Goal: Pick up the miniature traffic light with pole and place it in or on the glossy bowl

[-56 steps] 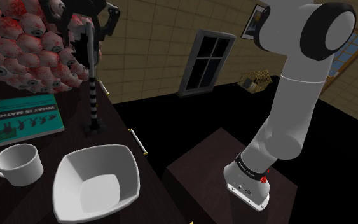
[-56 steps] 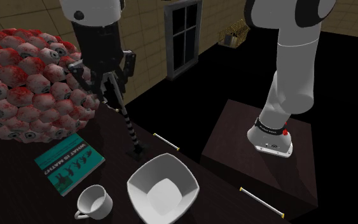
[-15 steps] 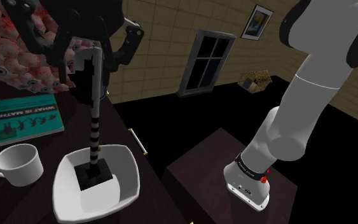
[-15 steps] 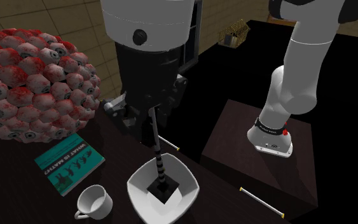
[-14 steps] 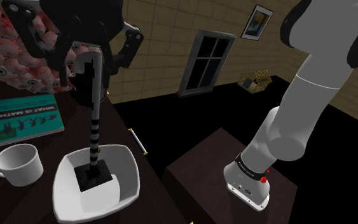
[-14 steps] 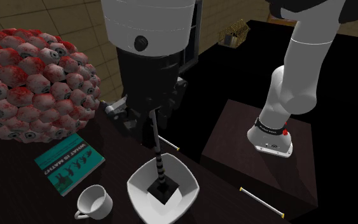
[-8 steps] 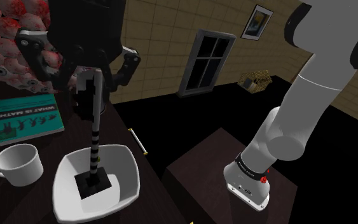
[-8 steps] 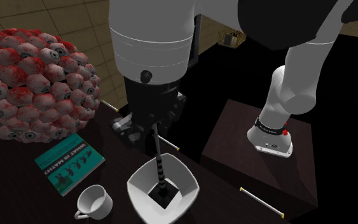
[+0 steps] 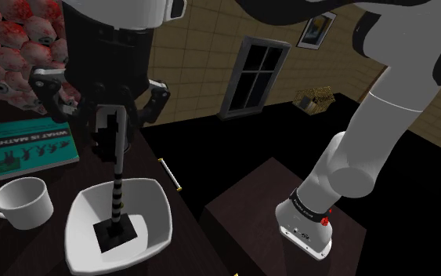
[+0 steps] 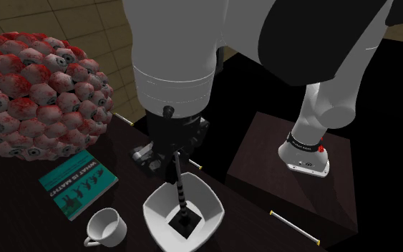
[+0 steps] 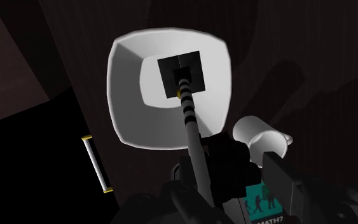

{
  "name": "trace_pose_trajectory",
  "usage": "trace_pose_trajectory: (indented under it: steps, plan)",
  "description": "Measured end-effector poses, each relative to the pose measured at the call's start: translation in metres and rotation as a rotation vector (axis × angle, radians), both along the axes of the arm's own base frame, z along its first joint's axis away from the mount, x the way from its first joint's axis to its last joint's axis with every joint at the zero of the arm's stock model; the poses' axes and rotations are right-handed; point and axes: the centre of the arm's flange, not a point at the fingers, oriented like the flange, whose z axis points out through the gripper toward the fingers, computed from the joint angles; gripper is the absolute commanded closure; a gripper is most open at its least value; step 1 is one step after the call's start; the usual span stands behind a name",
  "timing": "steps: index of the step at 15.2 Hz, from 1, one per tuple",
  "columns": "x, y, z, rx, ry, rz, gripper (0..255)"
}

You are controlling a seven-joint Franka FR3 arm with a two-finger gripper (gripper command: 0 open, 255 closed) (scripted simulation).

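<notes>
The miniature traffic light (image 9: 117, 187) has a black-and-white striped pole and a square black base. It stands upright with its base (image 9: 115, 234) down inside the white glossy bowl (image 9: 160, 210), at or just above the bowl's floor. My black gripper (image 9: 113, 132) is directly above the bowl and is shut on the light's head end. In the second exterior view the gripper (image 10: 172, 162) holds the pole (image 10: 182, 193) over the bowl (image 10: 211, 202). In the wrist view the pole (image 11: 189, 116) runs from the gripper (image 11: 214, 181) to the base in the middle of the bowl (image 11: 125, 95).
A white cup (image 9: 23, 203) sits beside the bowl, and a teal book (image 9: 34, 147) lies behind it. A heap of red-and-white eyeballs (image 10: 35, 89) fills the back of the dark table. A thin rod (image 9: 171, 173) lies near the table edge. The stand (image 9: 309, 229) is at the shoulder view's lower right.
The gripper has come down with the traffic light still in its grip, lowering the base deeper into the bowl. Bowl, cup and book have not moved.
</notes>
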Motion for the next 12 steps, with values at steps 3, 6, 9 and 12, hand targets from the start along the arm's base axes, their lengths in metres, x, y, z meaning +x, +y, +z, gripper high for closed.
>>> trace_pose_trajectory:
  steps: [3, 6, 9, 12]
  plan:
    - [0.0, 0.0, 0.0, 0.0, 0.0, 0.0, 255]
    - [0.0, 0.0, 0.0, 0.0, 0.0, 0.0, 0]
    - [0.0, 0.0, 0.0, 0.0, 0.0, 0.0, 0]
    - [-0.003, 0.001, 0.018, 0.002, -0.001, 0.0, 0]
